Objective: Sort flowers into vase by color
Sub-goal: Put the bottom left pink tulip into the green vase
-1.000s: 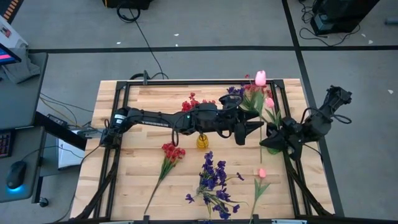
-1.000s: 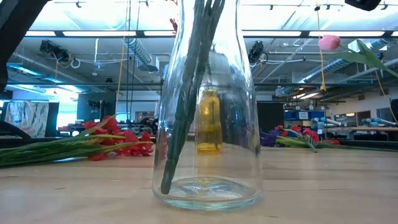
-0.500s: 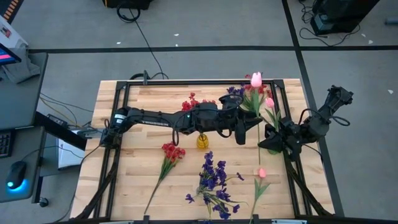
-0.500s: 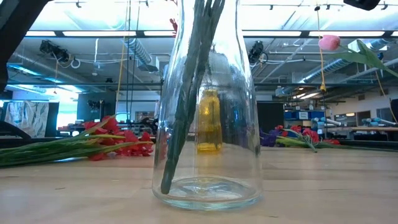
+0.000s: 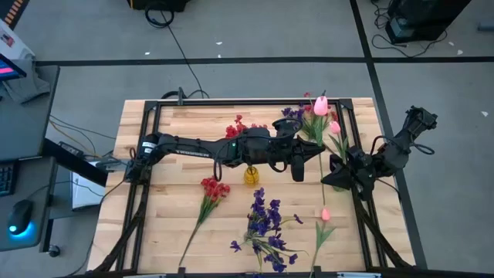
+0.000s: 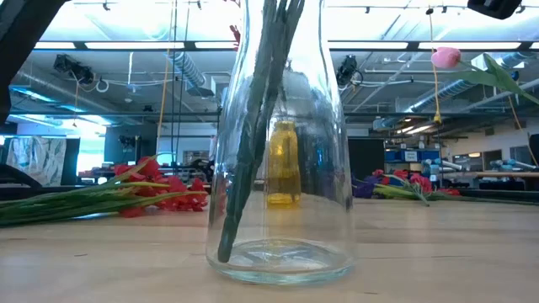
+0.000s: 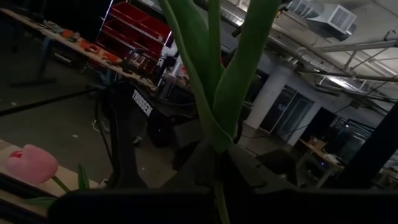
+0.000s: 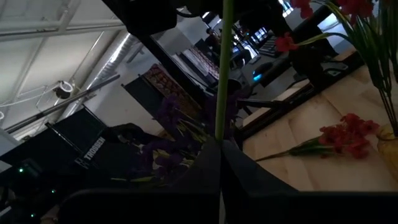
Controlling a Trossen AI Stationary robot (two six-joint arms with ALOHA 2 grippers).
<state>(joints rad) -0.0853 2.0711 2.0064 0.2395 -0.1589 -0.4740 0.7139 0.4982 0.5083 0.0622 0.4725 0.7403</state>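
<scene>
Near the table's right side, a pink tulip [image 5: 321,106] on a long green stem [image 5: 323,158], lifted off the wood, bloom toward the far edge. Clamped on that stem from both sides: left gripper [image 5: 318,154] reaching across from the table's left, fingers pinched together around stem and leaves [image 7: 217,93]; right gripper [image 5: 332,174] just beside it, nearer the right edge, fingers likewise closed on the thin stem [image 8: 222,68]. Next to the held bloom, a second pink tulip [image 5: 334,127] and a cluster of red and purple blooms [image 5: 297,116] by the far right corner. Flat on the boards toward the near edge: a third pink tulip [image 5: 325,214], a purple sprig [image 5: 265,220] at centre, a red sprig [image 5: 214,188] to its left. More red blooms [image 5: 237,126] by the left arm's forearm. Under that arm, a small yellow vase [image 5: 252,174]. Close to the low camera, a clear glass vase [image 6: 280,168], several green stems [image 6: 253,126] standing in it.
</scene>
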